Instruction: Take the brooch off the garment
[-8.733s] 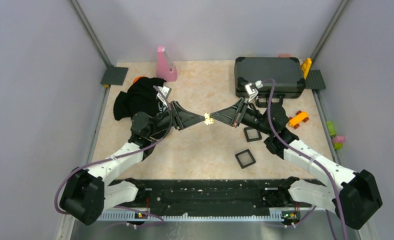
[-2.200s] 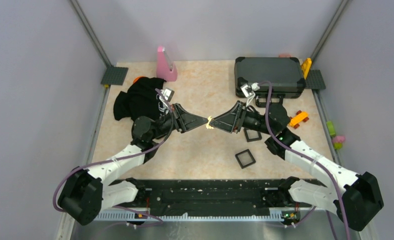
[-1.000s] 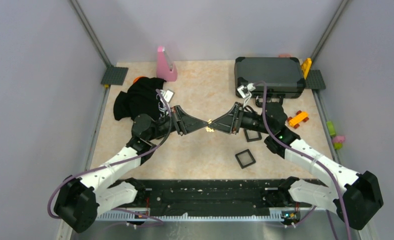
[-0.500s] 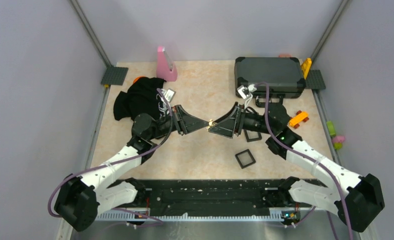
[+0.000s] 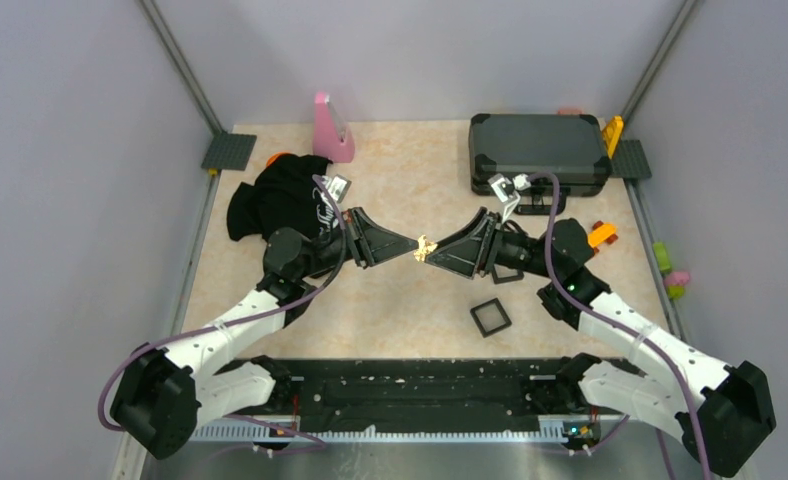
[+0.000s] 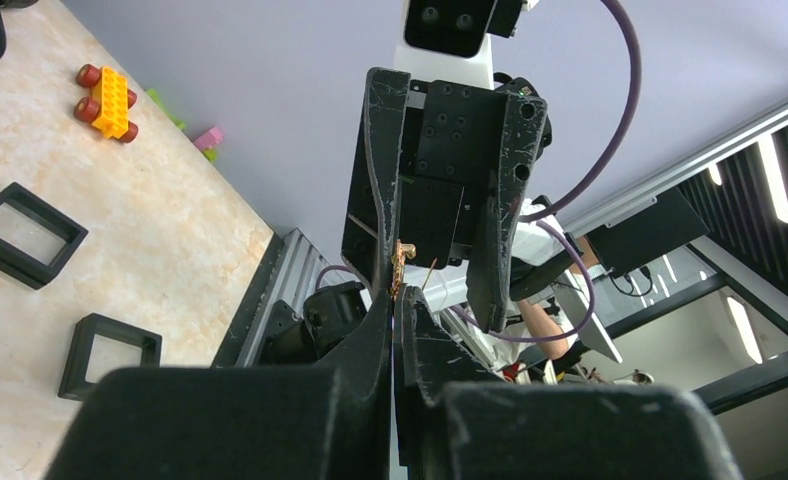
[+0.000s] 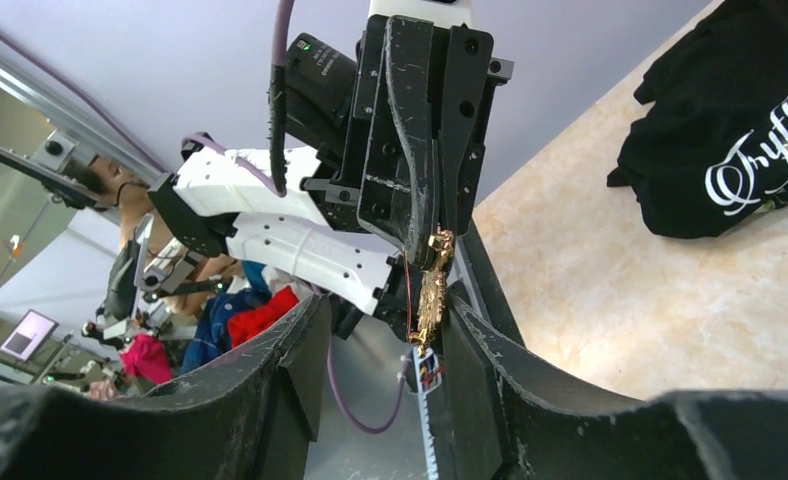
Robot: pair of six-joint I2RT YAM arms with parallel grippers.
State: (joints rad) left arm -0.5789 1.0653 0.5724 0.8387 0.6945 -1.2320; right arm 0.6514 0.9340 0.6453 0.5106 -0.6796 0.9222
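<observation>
The brooch (image 5: 423, 245), tiny and gold, is pinched at the tips of my left gripper (image 5: 411, 243) in mid-air over the table's middle. In the left wrist view my left gripper (image 6: 395, 300) is shut on the brooch (image 6: 402, 262). My right gripper (image 5: 433, 251) faces it tip to tip. In the right wrist view my right gripper (image 7: 385, 310) is open, and the brooch (image 7: 432, 285) hangs close along its right finger's inner face. The garment (image 5: 280, 195), a black T-shirt with white script, lies crumpled at the back left and also shows in the right wrist view (image 7: 730, 140).
A dark grey hard case (image 5: 540, 145) stands at the back right. A black square frame (image 5: 490, 317) lies at the front right, another (image 5: 505, 270) partly under my right arm. An orange toy car (image 5: 600, 235) and a pink object (image 5: 330, 130) lie further back.
My right arm has drawn back slightly to the right and rolled its wrist. The brooch stays at the left gripper's tips, and the left arm has hardly moved.
</observation>
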